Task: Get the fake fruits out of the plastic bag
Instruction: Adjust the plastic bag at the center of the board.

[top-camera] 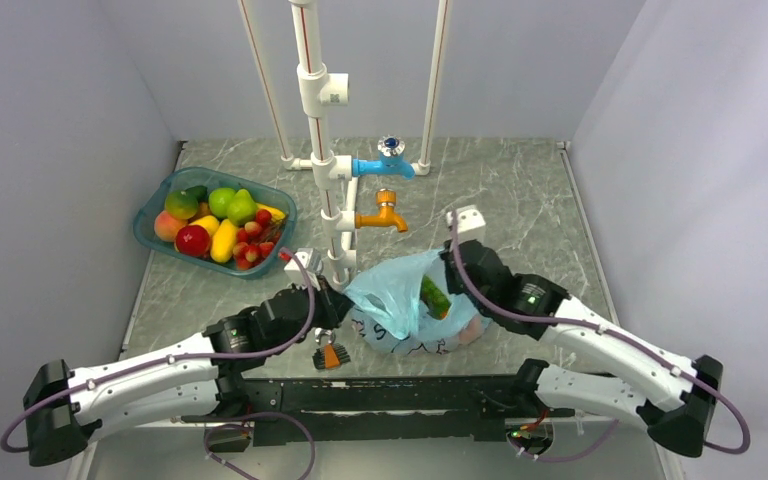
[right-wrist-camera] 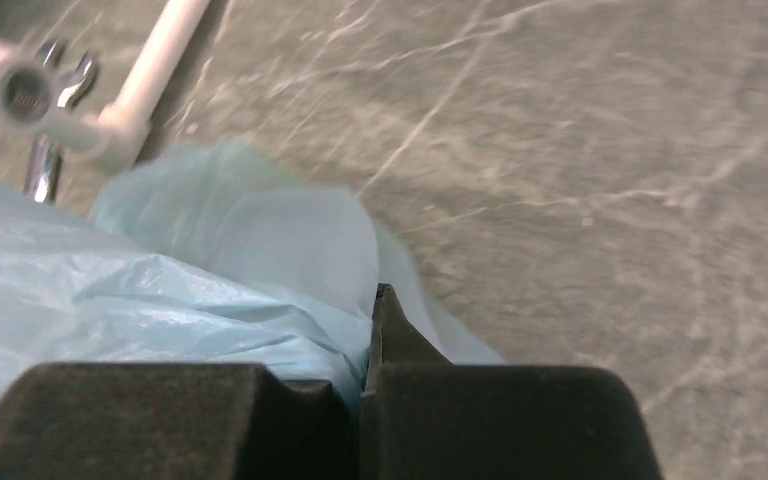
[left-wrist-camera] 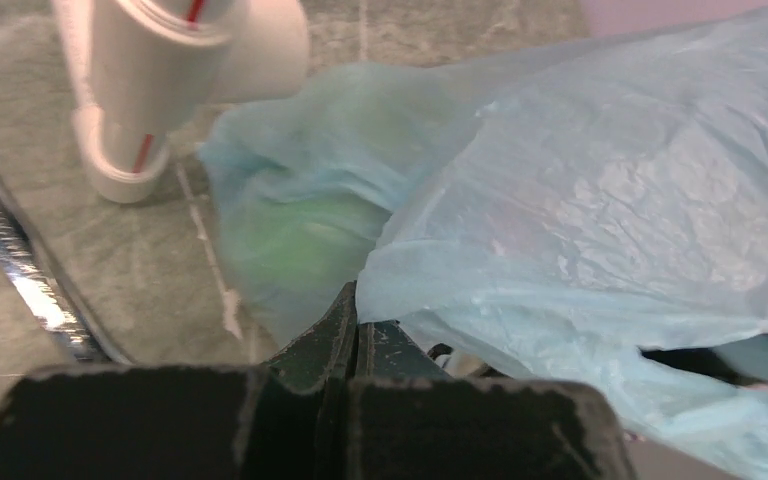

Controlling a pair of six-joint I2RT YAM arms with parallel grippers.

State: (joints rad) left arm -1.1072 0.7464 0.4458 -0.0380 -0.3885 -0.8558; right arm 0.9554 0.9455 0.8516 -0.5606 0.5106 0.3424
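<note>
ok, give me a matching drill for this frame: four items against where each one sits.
Items:
1 plastic bag
2 teal basket
3 blue tap
4 orange tap

Places:
A far left of the table
B lower on the white pipe stand
C centre, towards the near edge
D higher on the white pipe stand

Pairs: 1-C, 2-A, 3-D, 4-B

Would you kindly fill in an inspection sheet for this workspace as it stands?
Surface: grey marbled table.
Job's things: plastic bag lies near the arms; a green fruit shows in its mouth.
Clutter: teal basket of mixed fruit, far left.
Grippers: left gripper and right gripper both shut on the bag's edges.
Cables: purple cables run along both arms.
Surroundings: white pipe stand with blue tap and orange tap; plain walls.
</note>
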